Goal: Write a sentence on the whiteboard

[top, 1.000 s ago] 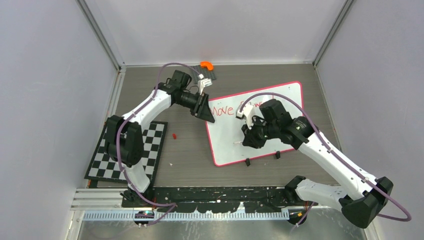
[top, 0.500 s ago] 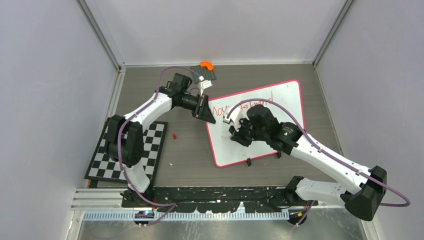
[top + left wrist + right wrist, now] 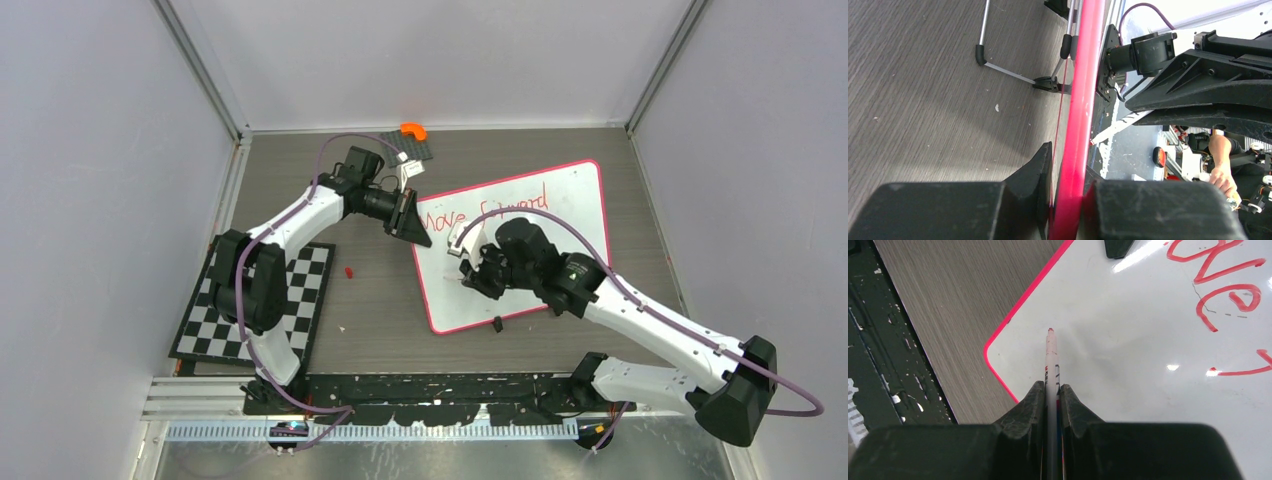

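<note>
since a second ago the right tool point(image 3: 1050, 390), clenched on the marker point(image 3: 1052, 355), has come left, under the first red line of the sentence point(image 3: 445, 218). its tip points at the bare near-left part of the whiteboard point(image 3: 585, 195), which stands propped above the surface point(image 3: 370, 290); the left tool point(image 3: 1068, 197) pinches its far-left rim.

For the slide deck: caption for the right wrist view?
Right gripper clamps a red-tipped marker, tip over the blank corner area of the pink-rimmed whiteboard, red handwriting beyond.

Red words point(image 3: 500, 207) line the whiteboard point(image 3: 585, 200) beside its far edge
</note>
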